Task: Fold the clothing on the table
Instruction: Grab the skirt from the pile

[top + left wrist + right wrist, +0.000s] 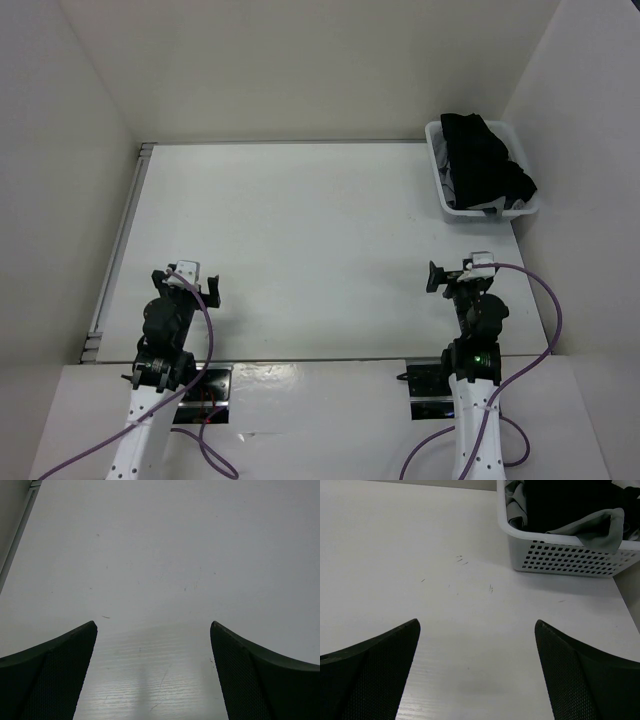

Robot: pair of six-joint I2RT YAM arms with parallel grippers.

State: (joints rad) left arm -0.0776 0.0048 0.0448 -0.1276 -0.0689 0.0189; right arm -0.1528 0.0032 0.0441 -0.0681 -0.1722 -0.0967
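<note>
Step in hand, as judged: the very start, nothing folded yet. The clothing lay bundled in the basket at upper right of the top view, together with a grey garment, not spread on the surface. The left end effector and right end effector stood low in frame, jaws wide apart and empty. The next move would likely call for the right arm to clear the basket's near wall and lift the black fabric out. The centre lay open; the rail bounded the left edge
</note>
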